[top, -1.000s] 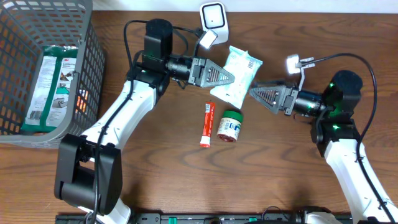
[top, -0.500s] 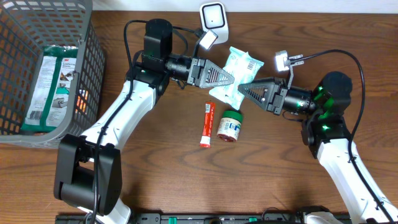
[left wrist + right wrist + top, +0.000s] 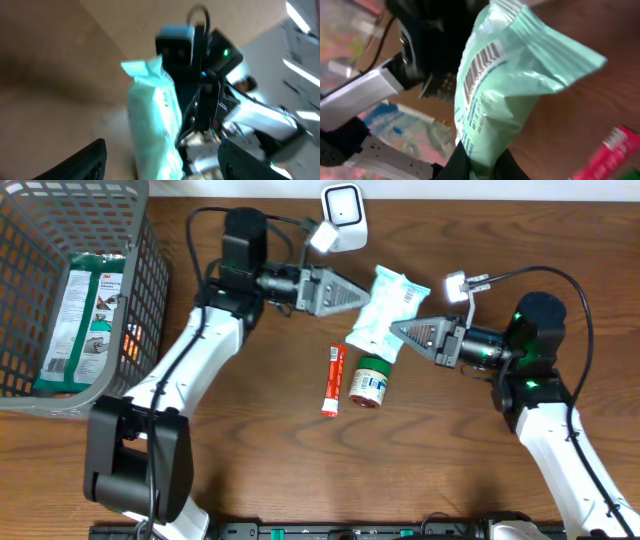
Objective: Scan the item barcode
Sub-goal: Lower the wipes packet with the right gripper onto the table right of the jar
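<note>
Mint-green pack sits over the wooden table, between the two arms and just below the scanner. Right gripper is clenched on the pack's lower end, and the barcode faces its wrist camera. Left gripper is released, fingers spread beside the pack. Tube and jar lie nearby, with the basket at far left.
</note>
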